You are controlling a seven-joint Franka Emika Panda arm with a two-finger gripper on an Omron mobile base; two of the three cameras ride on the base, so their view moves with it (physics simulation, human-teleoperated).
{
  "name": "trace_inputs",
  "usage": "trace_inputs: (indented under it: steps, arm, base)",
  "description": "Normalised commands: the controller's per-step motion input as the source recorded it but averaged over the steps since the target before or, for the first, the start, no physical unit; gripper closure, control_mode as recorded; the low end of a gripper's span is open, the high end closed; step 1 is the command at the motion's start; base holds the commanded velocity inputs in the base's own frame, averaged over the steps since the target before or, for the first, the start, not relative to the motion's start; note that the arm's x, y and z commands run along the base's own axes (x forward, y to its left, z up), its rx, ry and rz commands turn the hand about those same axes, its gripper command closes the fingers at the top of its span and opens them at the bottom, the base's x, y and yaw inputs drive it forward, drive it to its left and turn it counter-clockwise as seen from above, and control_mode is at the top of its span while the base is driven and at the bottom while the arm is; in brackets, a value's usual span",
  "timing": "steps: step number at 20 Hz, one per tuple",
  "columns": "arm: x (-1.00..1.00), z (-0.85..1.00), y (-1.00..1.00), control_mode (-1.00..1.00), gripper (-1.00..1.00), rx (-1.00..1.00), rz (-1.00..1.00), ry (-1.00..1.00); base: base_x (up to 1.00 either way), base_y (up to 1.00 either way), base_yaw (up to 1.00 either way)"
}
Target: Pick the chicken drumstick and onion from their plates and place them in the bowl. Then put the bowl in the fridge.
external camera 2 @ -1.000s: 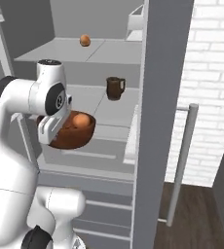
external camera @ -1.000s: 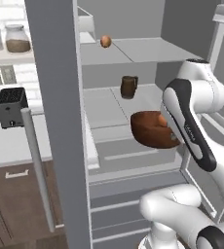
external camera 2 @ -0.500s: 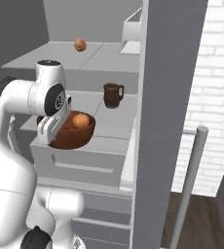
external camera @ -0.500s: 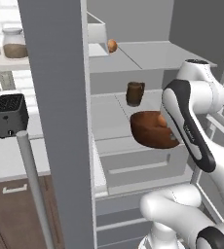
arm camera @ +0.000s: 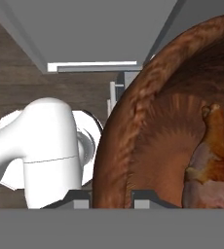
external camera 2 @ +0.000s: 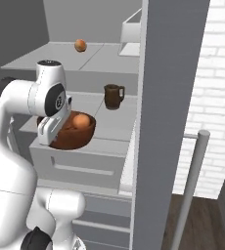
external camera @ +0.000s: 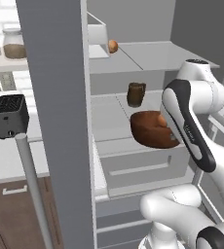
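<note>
My gripper (arm camera: 112,195) is shut on the rim of the dark reddish-brown bowl (arm camera: 119,141). The chicken drumstick (arm camera: 214,155) lies inside it, lumpy and orange-brown. From the right base view the round onion (external camera 2: 83,120) also rests in the bowl (external camera 2: 78,137). The bowl (external camera: 150,130) hangs in front of the middle shelf (external camera: 109,121) of the open fridge (external camera 2: 109,124), just above the drawer front. My arm hides the bowl's near side. The plates are out of view.
A dark brown mug (external camera: 136,94) stands on the middle shelf behind the bowl. A small orange-brown ball (external camera: 113,46) sits on the upper shelf, and a white bin (external camera 2: 131,34) is fixed to the inside of the open door. The fridge door (external camera: 60,121) with its handle (external camera 2: 192,180) stands open beside me. A black toaster (external camera: 9,115) is at left.
The whole picture has shifted and the fridge looms larger, so the base has driven closer. The bowl stays in my grip, now nearer the middle shelf.
</note>
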Motion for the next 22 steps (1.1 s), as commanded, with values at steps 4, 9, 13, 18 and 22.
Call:
trace_inputs:
  steps: [4,9,13,18,22]
  arm:
    - [0.1,-0.14,-0.07,-1.0,1.0,0.0,0.0,-0.01]
    - [0.59,-0.47,-0.43,-1.0,1.0,0.0,0.0,-0.08]
    - [1.0,-0.26,-0.56,-1.0,1.0,0.0,0.0,-0.05]
    - [1.0,-0.21,-0.51,-1.0,1.0,0.0,0.0,0.0]
    - [0.95,-0.44,-0.19,-1.0,1.0,0.0,0.0,0.0]
  base:
    - [0.0,0.0,0.0]
    - [0.0,0.0,0.0]
    - [0.0,0.0,0.0]
    - [0.0,0.0,0.0]
    - [0.0,0.0,0.0]
